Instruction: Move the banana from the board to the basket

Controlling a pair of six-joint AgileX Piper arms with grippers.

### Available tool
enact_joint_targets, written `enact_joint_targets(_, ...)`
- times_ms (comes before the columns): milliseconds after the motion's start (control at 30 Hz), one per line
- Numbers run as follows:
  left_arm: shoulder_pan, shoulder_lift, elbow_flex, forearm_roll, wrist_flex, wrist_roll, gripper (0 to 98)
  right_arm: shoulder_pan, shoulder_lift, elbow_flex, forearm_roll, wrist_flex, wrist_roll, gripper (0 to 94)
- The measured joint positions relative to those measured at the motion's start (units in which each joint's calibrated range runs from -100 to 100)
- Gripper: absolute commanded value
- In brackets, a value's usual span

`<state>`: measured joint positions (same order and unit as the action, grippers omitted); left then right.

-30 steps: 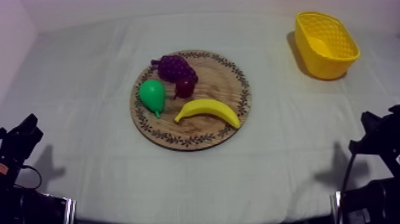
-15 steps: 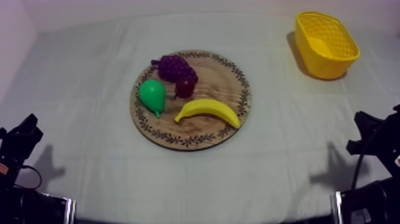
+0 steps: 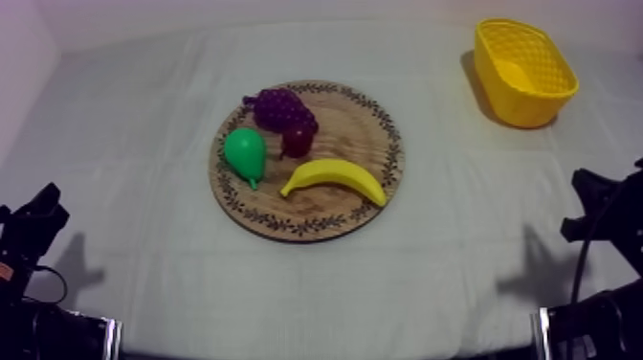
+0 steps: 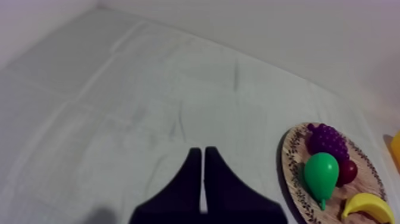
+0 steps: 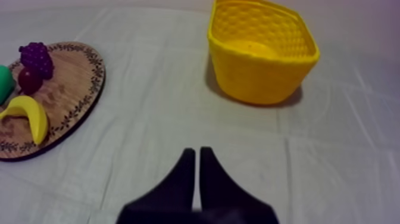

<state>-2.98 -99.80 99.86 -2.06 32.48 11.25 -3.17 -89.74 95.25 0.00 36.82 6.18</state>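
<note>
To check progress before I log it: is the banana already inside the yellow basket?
No, the banana lies on the wooden board beside the other fruit, and the yellow basket stands apart from it.

1×board (image 3: 359,124) | 1×basket (image 3: 521,105) | 1×banana (image 3: 335,177) | 1×pear (image 3: 245,151) | 1×bunch of grapes (image 3: 279,105) | 1×small red fruit (image 3: 298,141)

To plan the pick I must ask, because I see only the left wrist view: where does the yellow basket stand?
Observer: The yellow basket stands upright at the table's far right, apart from the wooden board.
Operator: How are the jaws of my right gripper?
Observer: Shut on nothing, over bare cloth, pointing between board and basket.
Operator: Which fruit is nearest to it?
Observer: The banana; the small red fruit and the grapes lie behind it.
</note>
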Motion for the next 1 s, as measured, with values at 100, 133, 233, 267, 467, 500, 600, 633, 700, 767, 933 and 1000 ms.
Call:
enact_joint_targets(100,0.0,0.0,0.0,0.0,0.0,0.0,0.1,-1.7,4.8,-5.6,2.0,2.5,-0.1,0.6)
enact_joint_targets(133,0.0,0.0,0.0,0.0,0.0,0.0,0.1,-2.3,6.6,-7.8,2.8,3.0,-0.2,0.7)
enact_joint_targets(233,0.0,0.0,0.0,0.0,0.0,0.0,0.1,-4.3,12.3,-14.8,4.5,5.3,0.4,0.8)
enact_joint_targets(267,0.0,0.0,0.0,0.0,0.0,0.0,0.1,-5.1,14.5,-17.4,4.8,6.6,0.4,0.9)
enact_joint_targets(467,0.0,0.0,0.0,0.0,0.0,0.0,0.1,-10.0,28.0,-32.8,5.2,11.1,2.1,1.5)
enact_joint_targets(500,0.0,0.0,0.0,0.0,0.0,0.0,0.1,-11.0,30.4,-34.8,5.4,11.8,2.2,1.6)
enact_joint_targets(600,0.0,0.0,0.0,0.0,0.0,0.0,0.1,-13.4,36.6,-41.4,5.5,12.8,3.2,1.9)
enact_joint_targets(633,0.0,0.0,0.0,0.0,0.0,0.0,0.1,-14.5,38.7,-43.7,5.7,13.2,3.3,2.1)
enact_joint_targets(700,0.0,0.0,0.0,0.0,0.0,0.0,0.1,-16.7,42.5,-47.8,6.4,14.7,3.4,2.4)
enact_joint_targets(767,0.0,0.0,0.0,0.0,0.0,0.0,0.1,-19.3,45.6,-51.4,7.1,15.8,3.5,2.6)
enact_joint_targets(933,0.0,0.0,0.0,0.0,0.0,0.0,0.1,-25.3,51.9,-56.6,7.1,16.6,4.5,3.4)
enact_joint_targets(1000,0.0,0.0,0.0,0.0,0.0,0.0,0.1,-27.8,54.2,-58.0,6.7,17.9,5.2,4.1)
